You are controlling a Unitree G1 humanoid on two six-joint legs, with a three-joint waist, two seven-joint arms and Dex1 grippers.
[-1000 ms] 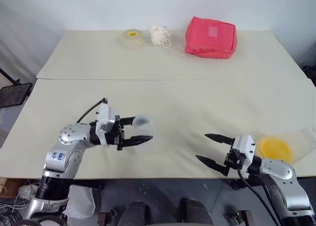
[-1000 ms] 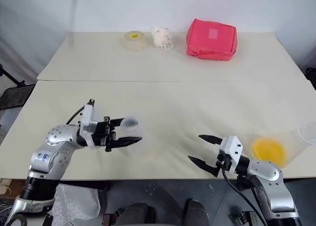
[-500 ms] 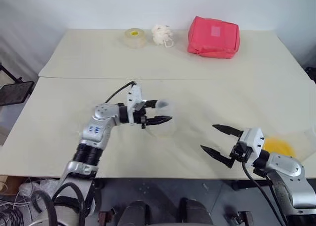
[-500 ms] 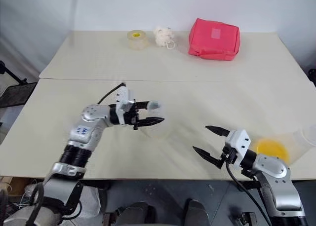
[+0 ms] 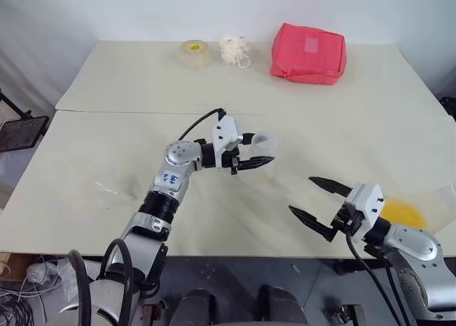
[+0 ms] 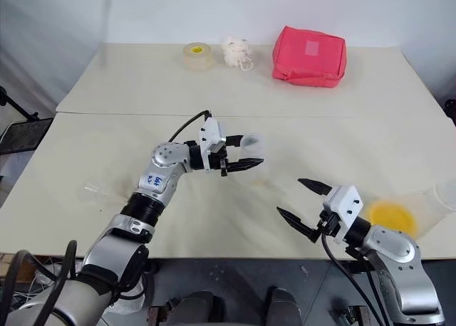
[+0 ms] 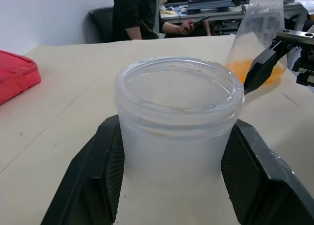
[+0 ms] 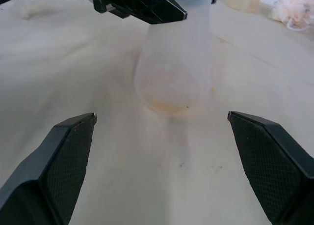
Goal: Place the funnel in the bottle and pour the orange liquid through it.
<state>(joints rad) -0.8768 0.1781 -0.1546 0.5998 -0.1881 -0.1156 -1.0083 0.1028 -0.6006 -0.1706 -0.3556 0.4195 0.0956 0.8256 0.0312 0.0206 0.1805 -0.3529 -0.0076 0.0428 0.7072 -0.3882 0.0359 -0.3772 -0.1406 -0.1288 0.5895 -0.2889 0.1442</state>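
- We see the table (image 5: 107,84), two cream tops set edge to edge, carrying everything here
- At the far edge sits a red pouch (image 5: 308,53), the largest loose thing on it
- At the near right edge a large clear cup (image 5: 427,206) stands upright, and the orange liquid (image 5: 399,213) pools inside it
- Our left gripper (image 5: 258,149) reaches across to the middle of the table, its fingers clamped on the neck of the bottle (image 5: 261,162)
- The bottle stands upright with its wide base toward the tabletop; we cannot tell whether it touches the surface or hangs just above it
- In the left wrist view the bottle's mouth (image 7: 177,95) is open, with black pads (image 7: 95,181) pressed on both sides of the neck
- Our right gripper (image 5: 312,205) hovers near the front edge, just beside the cup, fingers spread wide with nothing between them, pointing toward the bottle
- A tape roll (image 5: 192,53) sits at the far edge, left of the pouch
- A white bundle of string (image 5: 232,50) lies between the roll and the pouch
- A small clear thing (image 6: 91,191) lies on the near left of the table; it may be the funnel, but we cannot tell
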